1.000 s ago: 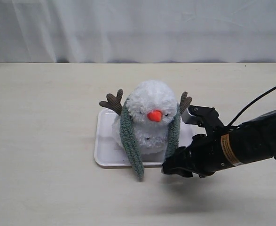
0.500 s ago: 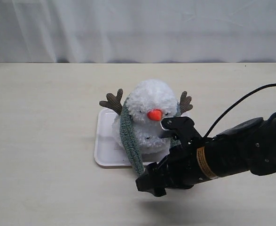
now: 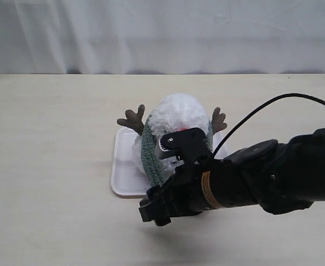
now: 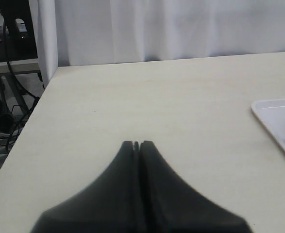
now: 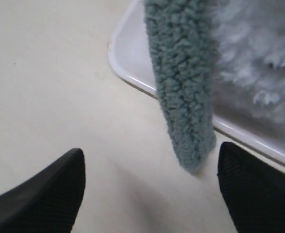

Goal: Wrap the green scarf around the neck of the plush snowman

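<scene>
Grasp step; the right tool [image 5: 151,191], wide open and empty, faces the green scarf [image 5: 181,87] end; next, pinch it and cross the plush snowman [image 3: 176,113].

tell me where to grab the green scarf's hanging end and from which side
Grip the green scarf near its loose tip, which hangs past the tray rim, clear of the plush snowman. Come from the front, open right gripper straddling the narrow strip across its width.

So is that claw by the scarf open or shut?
Open: the right gripper has its fingers wide apart, not touching the green scarf.
</scene>
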Controlling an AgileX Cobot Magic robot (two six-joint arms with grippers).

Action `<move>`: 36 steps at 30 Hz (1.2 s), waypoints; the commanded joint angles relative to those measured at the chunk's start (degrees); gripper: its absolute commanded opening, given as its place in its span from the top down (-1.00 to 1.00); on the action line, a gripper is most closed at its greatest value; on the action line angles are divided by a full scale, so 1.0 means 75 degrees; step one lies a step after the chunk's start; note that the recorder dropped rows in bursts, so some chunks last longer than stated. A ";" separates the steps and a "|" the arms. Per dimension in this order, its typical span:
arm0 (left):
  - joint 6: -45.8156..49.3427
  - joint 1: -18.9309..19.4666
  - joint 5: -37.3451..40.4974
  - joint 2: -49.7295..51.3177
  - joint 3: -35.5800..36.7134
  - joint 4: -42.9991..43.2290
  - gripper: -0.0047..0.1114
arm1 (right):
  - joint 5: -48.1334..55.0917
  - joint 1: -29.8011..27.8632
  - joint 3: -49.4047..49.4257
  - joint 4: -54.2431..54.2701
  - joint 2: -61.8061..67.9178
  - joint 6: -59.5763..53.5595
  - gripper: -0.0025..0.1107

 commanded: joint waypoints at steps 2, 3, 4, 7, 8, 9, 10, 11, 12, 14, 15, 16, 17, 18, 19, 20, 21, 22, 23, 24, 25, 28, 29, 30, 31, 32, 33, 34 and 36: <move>-0.0002 -0.0045 -0.0096 -0.0016 0.0012 0.0005 0.92 | 0.0727 0.0157 -0.0111 0.0033 0.0237 -0.0123 -0.31; -0.0002 -0.0045 -0.0096 -0.0016 0.0012 0.0005 0.92 | 0.0681 0.0157 -0.0170 0.0033 0.0313 -0.0123 -0.30; -0.0002 -0.0045 -0.0096 -0.0016 0.0012 0.0005 0.92 | 0.0616 0.0157 -0.0241 0.0033 0.0418 -0.0123 -0.27; -0.0002 -0.0045 -0.0096 -0.0016 0.0012 0.0005 0.92 | 0.0553 0.0157 -0.0524 0.0033 0.0783 -0.0123 -0.17; -0.0002 -0.0045 -0.0096 -0.0016 0.0012 0.0005 0.92 | 0.0553 0.0157 -0.0610 0.0033 0.0908 -0.0123 -0.13; -0.0002 -0.0045 -0.0096 -0.0016 0.0012 0.0005 0.92 | 0.0572 0.0157 -0.0677 0.0033 0.0999 -0.0123 -0.09; -0.0002 -0.0045 -0.0096 -0.0016 0.0012 0.0005 0.92 | 0.0587 0.0157 -0.0750 0.0033 0.1100 -0.0123 -0.05; -0.0002 -0.0045 -0.0096 -0.0016 0.0012 0.0005 0.92 | 0.0584 0.0157 -0.0808 0.0033 0.1186 -0.0123 0.01; -0.0002 -0.0045 -0.0096 -0.0016 0.0012 0.0005 0.92 | 0.0584 0.0157 -0.0843 0.0033 0.1214 -0.0123 0.07; -0.0002 -0.0045 -0.0096 -0.0016 0.0012 0.0005 0.92 | 0.0611 0.0157 -0.0899 0.0033 0.1253 -0.0123 0.26; -0.0002 -0.0045 -0.0096 -0.0016 0.0012 0.0005 0.92 | 0.0644 0.0157 -0.0899 0.0033 0.1253 -0.0123 0.35; -0.0002 -0.0045 -0.0096 -0.0016 0.0012 0.0005 0.92 | 0.0644 0.0157 -0.0899 0.0033 0.1253 -0.0157 0.47; -0.0002 -0.0045 -0.0096 -0.0016 0.0012 0.0005 0.92 | 0.0644 0.0157 -0.0899 0.0033 0.1253 -0.0222 0.59; -0.0002 -0.0045 -0.0096 -0.0016 0.0012 0.0005 0.92 | 0.0644 0.0157 -0.0899 0.0033 0.1253 -0.0314 0.72; -0.0002 -0.0045 -0.0096 -0.0016 0.0012 0.0005 0.92 | 0.0644 0.0157 -0.0899 0.0033 0.1253 -0.0439 0.84; -0.0002 -0.0045 -0.0096 -0.0016 0.0012 0.0005 0.92 | 0.0581 0.0157 -0.0899 0.0033 0.1253 -0.0542 0.88; -0.0002 -0.0045 -0.0096 -0.0016 0.0012 0.0005 0.92 | 0.0564 0.0157 -0.0899 0.0033 0.1253 -0.0559 0.88; -0.0002 -0.0045 -0.0096 -0.0016 0.0012 0.0005 0.92 | 0.0564 0.0157 -0.0899 0.0033 0.1240 -0.0596 0.88; -0.0002 -0.0045 -0.0096 -0.0016 0.0012 0.0005 0.92 | 0.0514 0.0157 -0.0899 0.0033 0.1223 -0.0642 0.88; -0.0002 -0.0045 -0.0096 -0.0016 0.0012 0.0005 0.92 | 0.0413 0.0157 -0.0899 0.0033 0.1198 -0.0664 0.88; -0.0002 -0.0045 -0.0096 -0.0016 0.0012 0.0005 0.92 | 0.0303 0.0157 -0.0899 0.0016 0.1162 -0.0679 0.88; -0.0002 -0.0045 -0.0096 -0.0016 0.0012 0.0005 0.92 | -0.0223 0.0157 -0.0899 -0.0244 0.0977 -0.0693 0.88; -0.0002 -0.0045 -0.0096 -0.0016 0.0012 0.0005 0.92 | -0.0351 0.0157 -0.0899 -0.0360 0.0888 -0.0667 0.88; -0.0002 -0.0045 -0.0096 -0.0016 0.0012 0.0005 0.92 | -0.0448 0.0157 -0.0899 -0.0410 0.0786 -0.0656 0.88; -0.0002 -0.0045 -0.0096 -0.0016 0.0012 0.0005 0.92 | -0.0490 0.0157 -0.0899 -0.0488 0.0698 -0.0628 0.88; -0.0002 -0.0045 -0.0096 -0.0016 0.0012 0.0005 0.92 | -0.0558 0.0157 -0.0899 -0.0623 0.0594 -0.0562 0.88; -0.0002 -0.0045 -0.0096 -0.0016 0.0012 0.0005 0.92 | -0.0601 0.0157 -0.0899 -0.0825 0.0489 -0.0421 0.88; -0.0002 -0.0045 -0.0096 -0.0016 0.0012 0.0005 0.92 | -0.0612 0.0157 -0.0899 -0.0942 0.0407 -0.0318 0.88; -0.0002 -0.0045 -0.0096 -0.0016 0.0012 0.0005 0.92 | -0.0664 0.0157 -0.0899 -0.1361 0.0230 -0.0038 0.88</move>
